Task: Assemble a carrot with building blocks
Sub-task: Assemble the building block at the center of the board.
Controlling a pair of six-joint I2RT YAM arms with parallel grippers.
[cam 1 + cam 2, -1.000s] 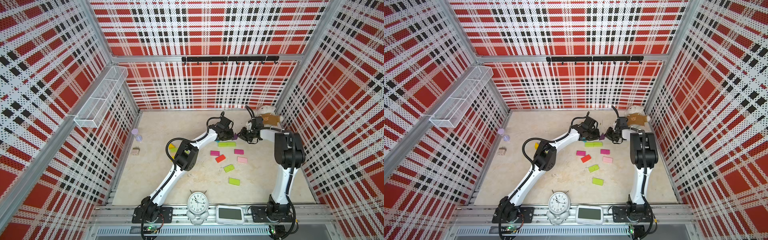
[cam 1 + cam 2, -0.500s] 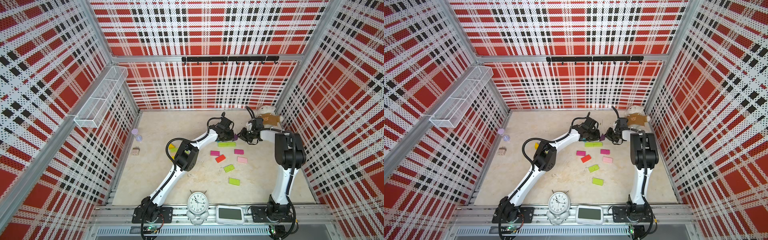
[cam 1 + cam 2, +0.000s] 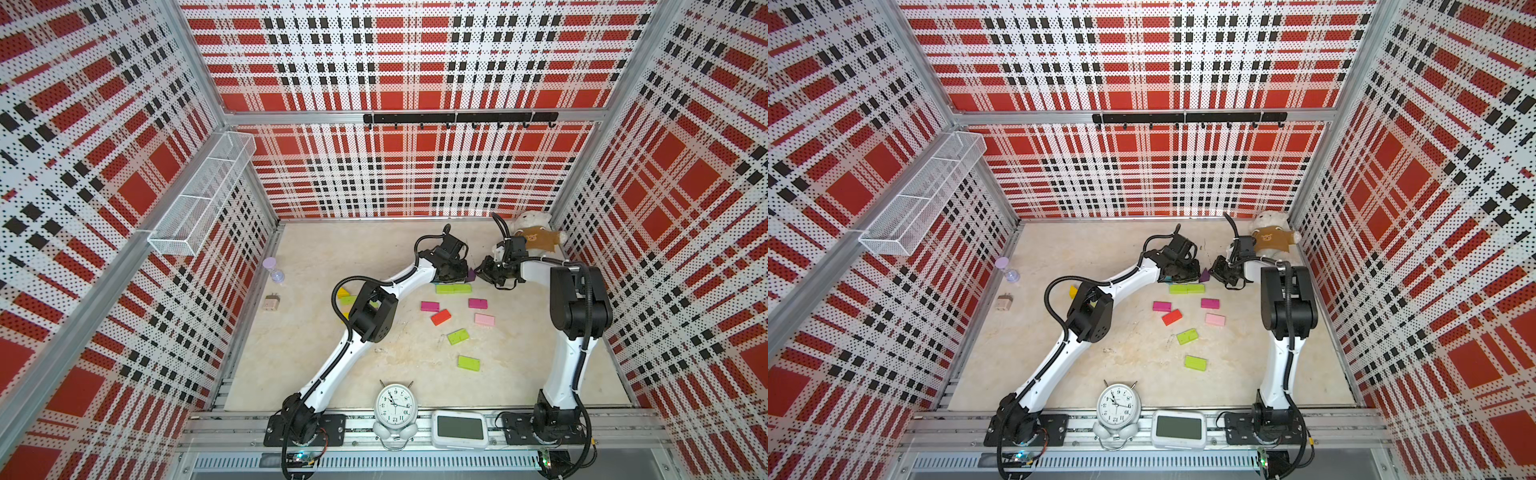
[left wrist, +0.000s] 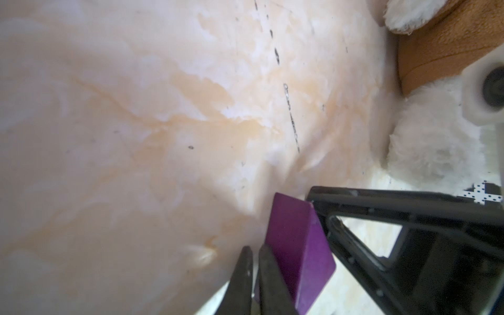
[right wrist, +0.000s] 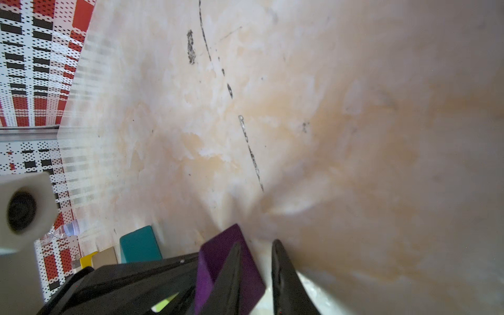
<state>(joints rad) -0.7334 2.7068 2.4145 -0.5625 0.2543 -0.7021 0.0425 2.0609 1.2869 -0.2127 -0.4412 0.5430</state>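
You're apparently nudging purple wedge (image 3: 471, 275) into place at 12 o'clock of lime pair (image 3: 453, 289) on bench (image 3: 332, 249). Left claw (image 4: 255, 251) closed, right claw (image 5: 256, 242) narrow, both empty and flanking wedge. Next move probably calling for a gentle push.

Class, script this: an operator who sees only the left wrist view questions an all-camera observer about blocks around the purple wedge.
Operator: I see only the purple wedge beside my shut left end effector. Any green pieces nearby?
Observer: Two lime blocks lie end to end close by it, on the side toward the alarm clock.
Operator: Anything red?
Observer: One red block lies flat, nearer the alarm clock than the lime blocks.
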